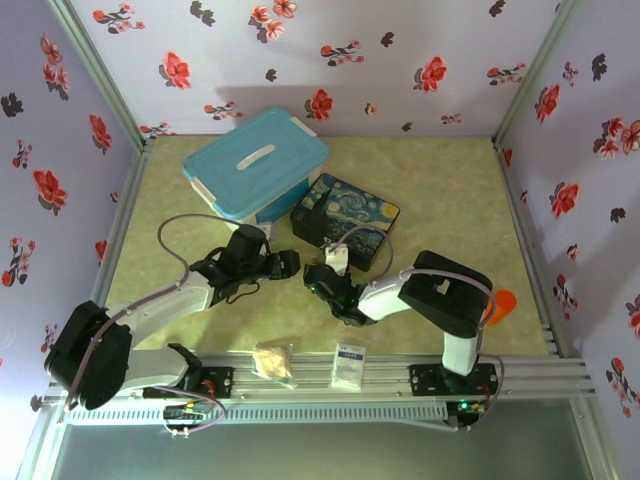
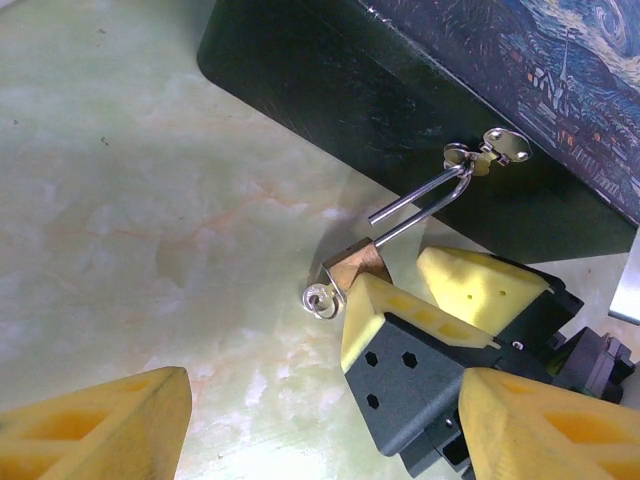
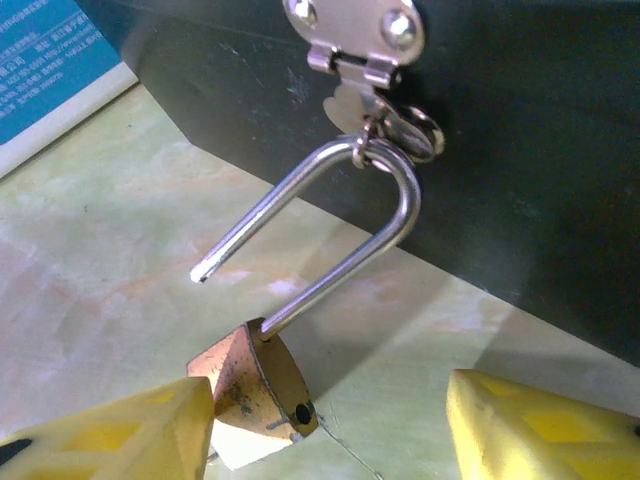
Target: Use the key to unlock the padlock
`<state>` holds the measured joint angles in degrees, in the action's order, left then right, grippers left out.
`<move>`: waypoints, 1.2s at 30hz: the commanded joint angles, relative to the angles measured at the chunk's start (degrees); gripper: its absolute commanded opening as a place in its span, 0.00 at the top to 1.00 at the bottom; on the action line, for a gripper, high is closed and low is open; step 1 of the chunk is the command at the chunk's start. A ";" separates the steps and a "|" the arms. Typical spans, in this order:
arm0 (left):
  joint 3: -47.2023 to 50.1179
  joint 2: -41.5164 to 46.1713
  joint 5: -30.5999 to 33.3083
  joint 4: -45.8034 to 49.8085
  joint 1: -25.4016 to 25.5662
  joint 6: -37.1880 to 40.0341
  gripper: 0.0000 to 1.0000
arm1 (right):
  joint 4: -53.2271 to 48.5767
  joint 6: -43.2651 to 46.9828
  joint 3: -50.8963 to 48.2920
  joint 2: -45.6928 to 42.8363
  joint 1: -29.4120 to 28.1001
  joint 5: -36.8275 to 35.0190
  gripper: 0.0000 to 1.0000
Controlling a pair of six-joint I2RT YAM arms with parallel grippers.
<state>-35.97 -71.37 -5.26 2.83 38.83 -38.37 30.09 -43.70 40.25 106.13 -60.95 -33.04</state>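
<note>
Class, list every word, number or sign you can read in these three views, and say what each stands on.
Nothing reads clearly.
Blue label, right wrist view: white print, too blurred to read; what carries it cannot be told.
White packet, top view: blue print, too small to read.
Painted box: a picture, no lettering seen.
Padlock: no marking seen.

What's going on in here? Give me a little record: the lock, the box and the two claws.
container: dark painted box, metal hasp on its side
lock: brass padlock hanging from the hasp by its shackle
lock state: open, one shackle end free of the body
key: cannot tell; a small metal ring sits at the padlock's base
right arm: right gripper open, one finger beside the padlock's body
left arm: left gripper open, apart from the padlock, holding nothing
nearby: blue lidded tub beside the box
</note>
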 commanded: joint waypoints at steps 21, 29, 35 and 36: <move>-9.46 -6.12 -0.64 1.22 -0.68 5.09 0.29 | 1.28 -4.01 -10.81 -5.94 1.97 6.78 0.76; -16.71 -13.64 3.97 -0.66 -0.71 8.06 0.22 | 0.58 -3.61 -17.50 -13.53 2.02 4.11 0.69; -22.81 -21.71 10.50 -4.73 -1.11 10.18 0.14 | 0.49 -2.35 -17.79 -15.95 2.15 3.45 0.67; -23.08 -22.96 11.33 -5.90 -1.12 10.37 0.14 | 0.51 -2.32 -17.84 -16.20 2.14 3.49 0.67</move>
<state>-57.28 -91.74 1.52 0.67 38.30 -30.59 32.42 -46.57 23.09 91.20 -59.18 -27.40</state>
